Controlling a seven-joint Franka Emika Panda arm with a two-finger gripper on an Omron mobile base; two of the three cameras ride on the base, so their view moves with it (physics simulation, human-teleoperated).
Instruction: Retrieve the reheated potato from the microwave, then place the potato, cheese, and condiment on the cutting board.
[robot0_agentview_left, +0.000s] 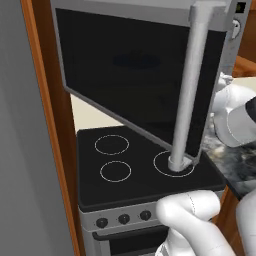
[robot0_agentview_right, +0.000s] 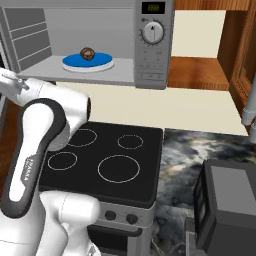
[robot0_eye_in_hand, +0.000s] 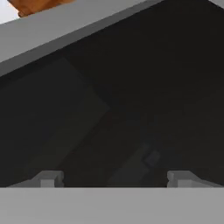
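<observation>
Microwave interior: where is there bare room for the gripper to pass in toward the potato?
The microwave floor is bare left of and in front of the blue plate carrying the potato. The open door hangs over the stove, crowding the left approach.
</observation>
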